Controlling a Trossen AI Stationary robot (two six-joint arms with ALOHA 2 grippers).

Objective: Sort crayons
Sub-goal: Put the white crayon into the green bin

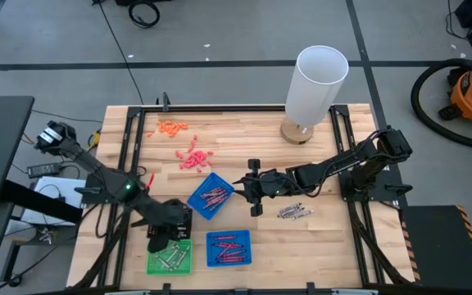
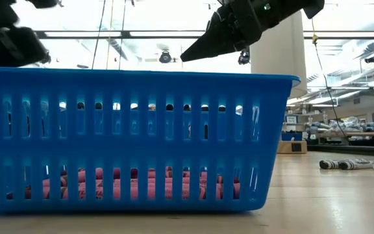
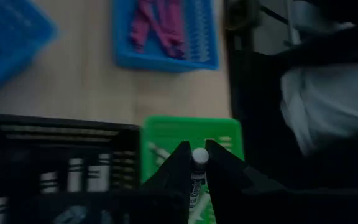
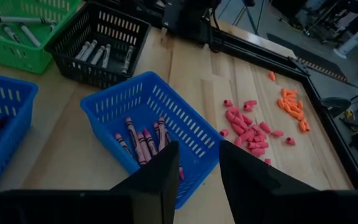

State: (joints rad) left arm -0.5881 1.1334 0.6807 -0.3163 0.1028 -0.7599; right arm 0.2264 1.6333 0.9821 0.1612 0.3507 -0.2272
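My left gripper [image 3: 197,163] is shut on a grey crayon [image 3: 197,174] above the green tray [image 3: 166,134], which holds grey crayons [image 4: 17,25]. Beside it stands a black tray [image 4: 98,40] with more grey crayons. Red crayons lie in two blue trays [image 1: 212,195] [image 1: 229,248]. A few grey crayons [image 1: 294,213] lie loose on the table. My right gripper [image 4: 197,171] hangs open over the far blue tray [image 4: 148,124] with nothing between its fingers. My left gripper pinches the grey crayon between its two fingertips. The crayon's pale round end [image 3: 199,155] juts out just past them, so the stick lies along the fingers. The fingers slant down toward the table's near edge. The crayon is lifted clear above the green tray.
Salmon-pink bits [image 1: 193,157] and orange bits [image 1: 171,127] lie scattered at the far left of the table. A tall white cylinder on a wooden base [image 1: 314,90] stands at the far right. The near blue tray [image 2: 128,143] fills the low view.
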